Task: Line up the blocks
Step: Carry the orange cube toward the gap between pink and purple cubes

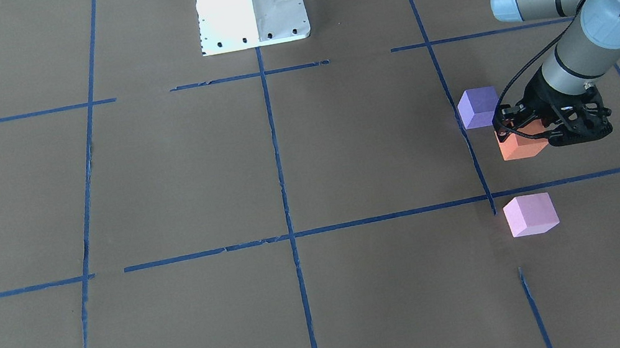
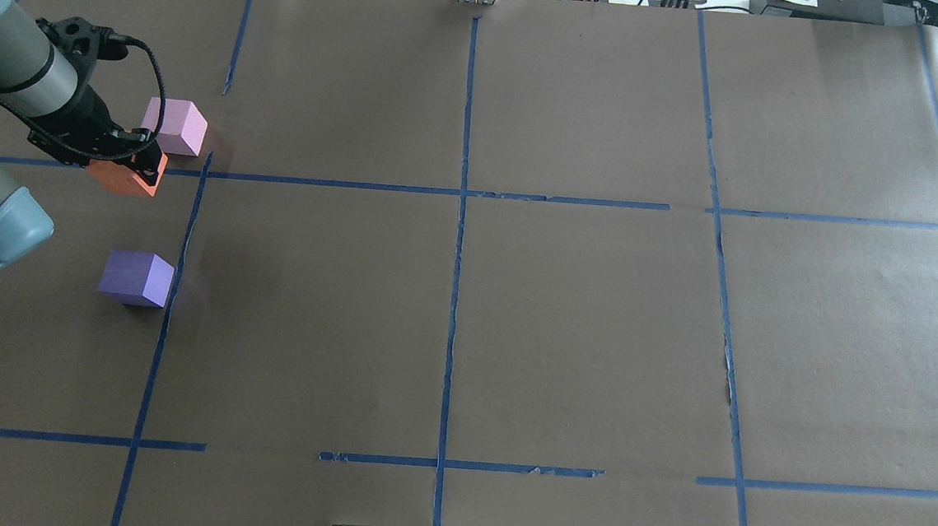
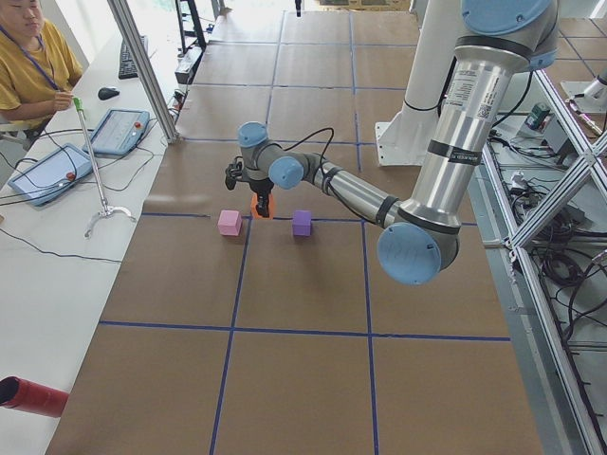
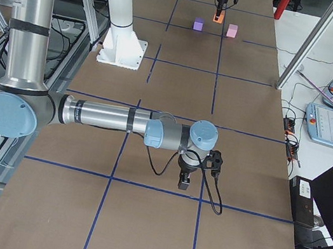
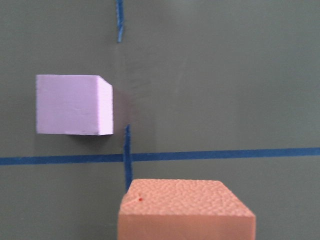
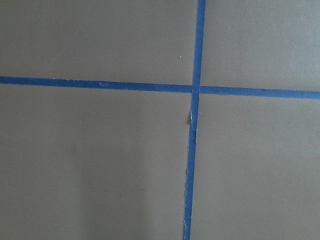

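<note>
Overhead exterior shows us all three blocks gathered toward 10 o'clock over the brown surface (image 2: 580, 320), close to one strip of the blue tape (image 2: 454, 295) grid. We see the left gripper (image 2: 125, 161) down over the orange cube (image 2: 121, 179), its fingers clamped on the cube's upper part; the cube hangs clear of the surface. The pink cube (image 2: 175, 127) sits just beside the orange one at about 1 o'clock, apart from it, beyond a cross strip of tape. The purple cube (image 2: 136, 278) stands farther off at about 6 o'clock, alone and flat on the surface. Taken as a row, pink and purple lie along the tape strip, while orange sits a little toward 9 o'clock of the line through them. From the left wrist camera we see the orange cube close at 6 o'clock and the pink one at 10 o'clock. The right gripper (image 4: 185, 181) hangs over a tape crossing well apart from the blocks; we cannot tell whether its fingers are apart or together.
</note>
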### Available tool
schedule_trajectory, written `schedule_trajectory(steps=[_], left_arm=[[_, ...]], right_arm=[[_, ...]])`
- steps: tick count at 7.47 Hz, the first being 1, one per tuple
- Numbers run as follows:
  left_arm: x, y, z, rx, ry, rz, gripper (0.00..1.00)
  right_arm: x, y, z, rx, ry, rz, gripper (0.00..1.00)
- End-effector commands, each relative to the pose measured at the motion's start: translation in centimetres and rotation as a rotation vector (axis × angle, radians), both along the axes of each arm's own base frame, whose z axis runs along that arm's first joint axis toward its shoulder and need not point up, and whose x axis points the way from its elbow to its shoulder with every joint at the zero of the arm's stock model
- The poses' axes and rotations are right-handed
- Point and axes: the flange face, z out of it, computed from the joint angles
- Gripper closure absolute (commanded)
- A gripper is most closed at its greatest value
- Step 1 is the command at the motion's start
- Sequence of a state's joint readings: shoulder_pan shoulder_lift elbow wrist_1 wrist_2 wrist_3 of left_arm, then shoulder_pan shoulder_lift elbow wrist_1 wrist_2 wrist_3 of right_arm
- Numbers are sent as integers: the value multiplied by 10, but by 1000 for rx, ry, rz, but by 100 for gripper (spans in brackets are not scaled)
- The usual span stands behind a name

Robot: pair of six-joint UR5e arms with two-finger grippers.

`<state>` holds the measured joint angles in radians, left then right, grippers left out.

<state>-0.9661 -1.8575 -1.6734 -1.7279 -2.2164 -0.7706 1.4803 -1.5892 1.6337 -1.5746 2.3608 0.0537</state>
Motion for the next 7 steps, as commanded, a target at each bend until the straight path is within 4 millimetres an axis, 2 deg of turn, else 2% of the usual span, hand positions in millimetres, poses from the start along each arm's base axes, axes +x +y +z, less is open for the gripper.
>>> schedule_trajectory(steps=[1,3,7], left_arm=[[10,-8,21,-29,30,-52,78],[22,-9,35,-41,29,-47,78],[43,-2,52,-48,24,-16,78]], right_arm=[[0,0,0,-1,0,0,0],[0,0,0,1,0,0,0],[0,0,0,1,0,0,0]])
